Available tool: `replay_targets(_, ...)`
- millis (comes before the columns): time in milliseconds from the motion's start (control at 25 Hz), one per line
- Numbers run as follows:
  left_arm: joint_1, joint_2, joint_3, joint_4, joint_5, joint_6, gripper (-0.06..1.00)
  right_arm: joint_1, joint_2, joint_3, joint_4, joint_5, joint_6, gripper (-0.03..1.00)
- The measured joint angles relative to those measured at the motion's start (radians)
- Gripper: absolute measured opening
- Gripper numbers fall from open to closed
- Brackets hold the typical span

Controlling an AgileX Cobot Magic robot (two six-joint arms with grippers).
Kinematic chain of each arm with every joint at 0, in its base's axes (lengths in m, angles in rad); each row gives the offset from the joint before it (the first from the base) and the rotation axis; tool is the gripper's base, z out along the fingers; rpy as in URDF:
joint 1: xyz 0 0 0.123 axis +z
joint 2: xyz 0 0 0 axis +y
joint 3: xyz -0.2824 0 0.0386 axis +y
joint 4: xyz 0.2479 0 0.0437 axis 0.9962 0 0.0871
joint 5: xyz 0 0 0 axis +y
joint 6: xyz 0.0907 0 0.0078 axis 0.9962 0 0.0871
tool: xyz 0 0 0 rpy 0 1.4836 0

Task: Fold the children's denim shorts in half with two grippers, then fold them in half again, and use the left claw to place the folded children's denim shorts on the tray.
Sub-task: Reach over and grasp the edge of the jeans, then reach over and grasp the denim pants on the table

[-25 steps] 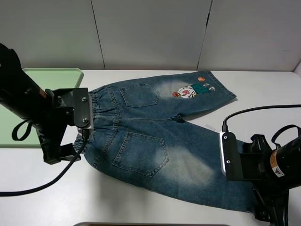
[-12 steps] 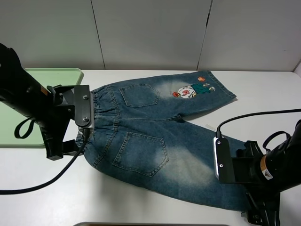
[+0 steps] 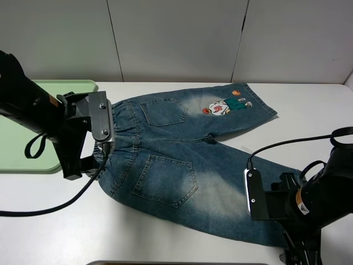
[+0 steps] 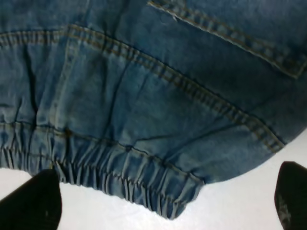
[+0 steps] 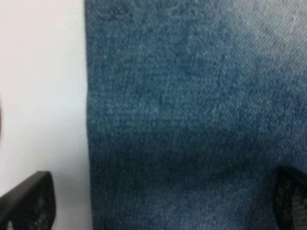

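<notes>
The children's denim shorts point(image 3: 182, 160) lie flat on the white table, back pockets up, with the cartoon patch point(image 3: 223, 105) on the far leg. My left gripper point(image 3: 87, 165) hangs at the near end of the elastic waistband. In the left wrist view it point(image 4: 160, 206) is open, with one black fingertip on each side of the gathered waistband corner point(image 4: 158, 191). My right gripper point(image 3: 295, 255) is over the near leg's hem at the front right. In the right wrist view it point(image 5: 158, 201) is open and straddles the denim edge point(image 5: 192, 120). The pale green tray point(image 3: 25, 149) lies at the far left, partly behind the left arm.
The white table point(image 3: 309, 110) ends at a grey panelled wall behind. Black cables loop from both arms over the table. A dark edge point(image 3: 165, 263) shows at the front of the table.
The left arm has shifted right and a little away from the front, closer to the waistband. The right arm has moved left, further over the near leg's hem.
</notes>
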State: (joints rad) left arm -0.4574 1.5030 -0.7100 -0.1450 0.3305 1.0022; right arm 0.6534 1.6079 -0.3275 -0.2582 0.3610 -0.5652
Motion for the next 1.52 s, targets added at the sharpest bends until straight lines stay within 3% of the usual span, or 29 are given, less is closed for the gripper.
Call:
replay_targets(240, 0.0, 0.0, 0.0, -0.011, -0.025, 0.0, 0.88, 0.0, 0.009, -0.003, -0.019, 0.001, 0.0, 0.67)
replay_targets(320, 0.0, 0.0, 0.0, -0.011, -0.029, 0.0, 0.88, 0.0, 0.011, -0.002, -0.02, 0.004, 0.0, 0.56)
replay_targets(560, 0.0, 0.0, 0.0, -0.011, -0.031, 0.0, 0.88, 0.0, 0.02, -0.002, -0.14, -0.071, 0.003, 0.08)
replay_targets(640, 0.0, 0.0, 0.0, -0.011, -0.03, 0.0, 0.88, 0.0, 0.023, -0.002, -0.188, -0.074, 0.008, 0.01)
replay_targets(800, 0.0, 0.0, 0.0, -0.011, -0.006, 0.006, 0.88, 0.0, 0.024, -0.003, -0.32, -0.058, 0.058, -0.01)
replay_targets(960, 0.0, 0.0, 0.0, -0.013, 0.096, 0.1, 0.88, 0.0, 0.026, -0.003, -0.413, -0.02, 0.132, -0.01)
replay_targets(1320, 0.0, 0.032, 0.0, -0.016, 0.217, 0.284, 0.88, 0.0, 0.03, -0.003, -0.453, 0.013, 0.152, -0.01)
replay_targets(1520, 0.0, 0.156, -0.001, -0.017, 0.147, 0.289, 0.88, 0.0, 0.031, -0.004, -0.457, 0.02, 0.152, -0.01)
